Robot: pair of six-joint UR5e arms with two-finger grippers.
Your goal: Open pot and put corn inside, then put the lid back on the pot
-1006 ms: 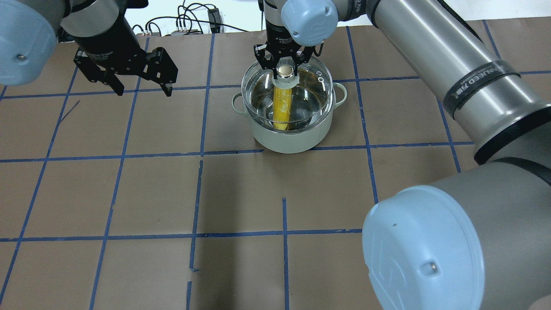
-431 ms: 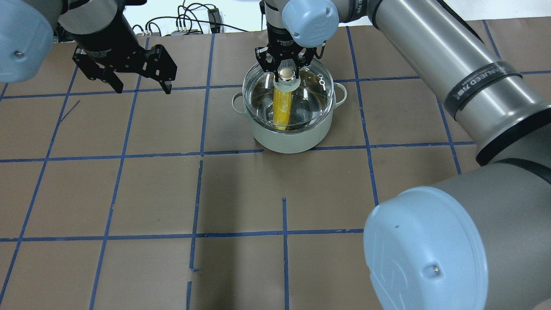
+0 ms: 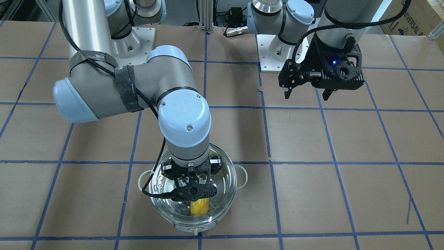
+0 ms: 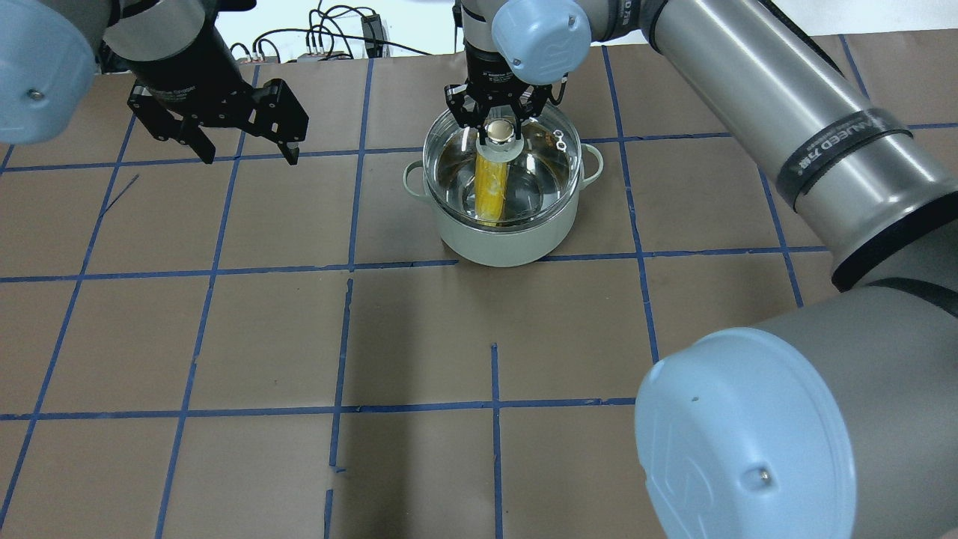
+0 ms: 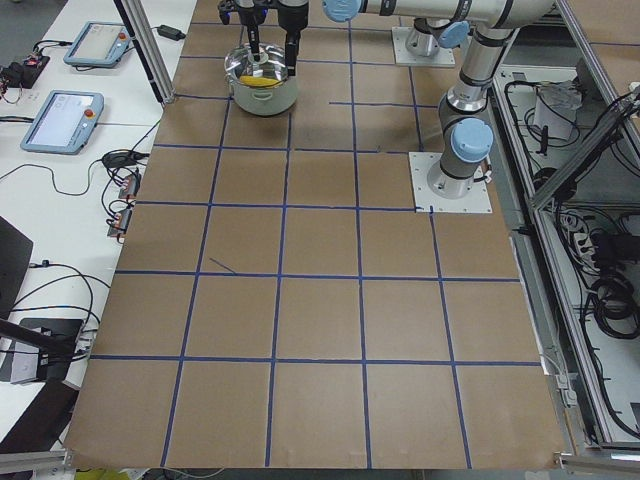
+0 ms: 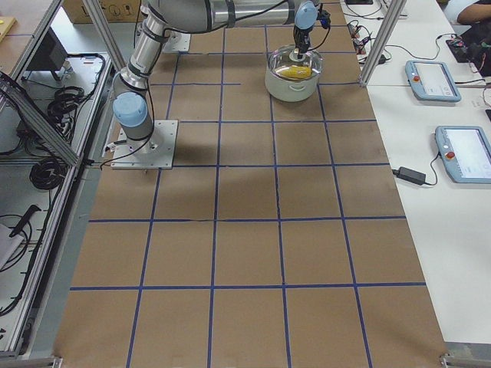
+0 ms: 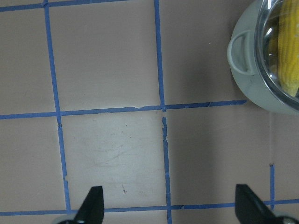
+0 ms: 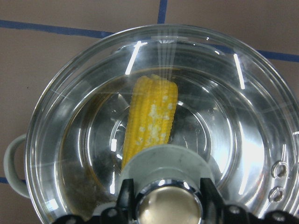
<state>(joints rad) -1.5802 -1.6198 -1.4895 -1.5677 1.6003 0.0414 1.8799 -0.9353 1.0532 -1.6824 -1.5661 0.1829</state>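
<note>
Since a second ago the lid point(image 4: 539, 161) has barely moved, still squarely over the pot point(image 4: 509, 243). Now its glass edge looks to be on the rim, or a hair above it; I can't quite tell which from where I stand.

That puts us at the last step. The corn point(image 4: 492, 187) lies in the bottom of the pot, showing yellow through the glass, so only the closing is left. To my mind the next move calls for a gentle let-go once the lid is fully down, then a straight lift upward so the fingers don't drag it off centre.

The right end effector point(image 4: 501, 129) comes straight down from above and is clenched on the knob point(image 8: 166, 205), a finger pressed against each side of it. The left end effector point(image 4: 248, 150) hangs over bare tabletop point(image 4: 224, 337), well apart from the pot, fingers spread wide, gripping nothing and touching nothing.
</note>
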